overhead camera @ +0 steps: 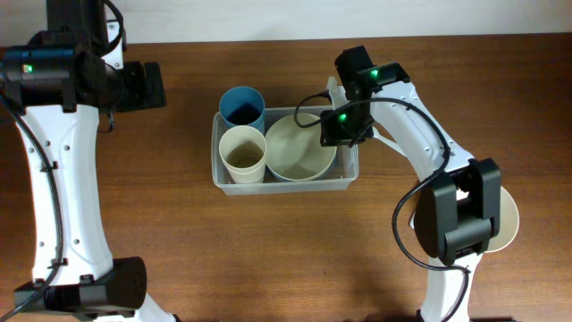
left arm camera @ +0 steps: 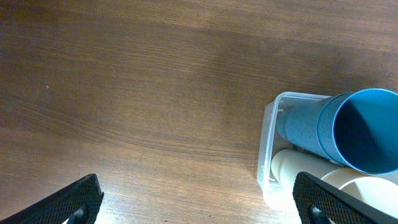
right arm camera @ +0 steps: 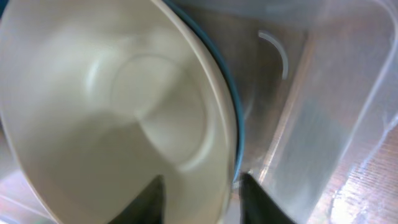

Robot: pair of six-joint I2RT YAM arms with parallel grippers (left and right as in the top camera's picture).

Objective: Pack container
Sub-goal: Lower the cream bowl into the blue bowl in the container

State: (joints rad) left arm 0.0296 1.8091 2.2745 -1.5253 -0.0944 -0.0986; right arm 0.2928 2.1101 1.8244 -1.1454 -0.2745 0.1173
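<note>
The clear plastic container (overhead camera: 350,170) stands mid-table. It holds a blue cup (overhead camera: 241,105), a cream cup (overhead camera: 243,150) and a cream bowl (overhead camera: 299,148) nested in a blue bowl (right arm camera: 235,134). My right gripper (overhead camera: 342,127) is at the bowls' right rim inside the container. In the right wrist view its fingers (right arm camera: 202,193) straddle the rims, slightly apart: one inside the cream bowl (right arm camera: 118,99), one outside against the container wall (right arm camera: 323,124). My left gripper (left arm camera: 199,211) is open and empty above bare table, left of the container (left arm camera: 268,134) and blue cup (left arm camera: 354,127).
Another cream bowl (overhead camera: 510,219) lies at the right, partly behind my right arm's base. The wooden table's far edge runs along the top of the overhead view. My left arm (overhead camera: 54,179) stretches along the left side.
</note>
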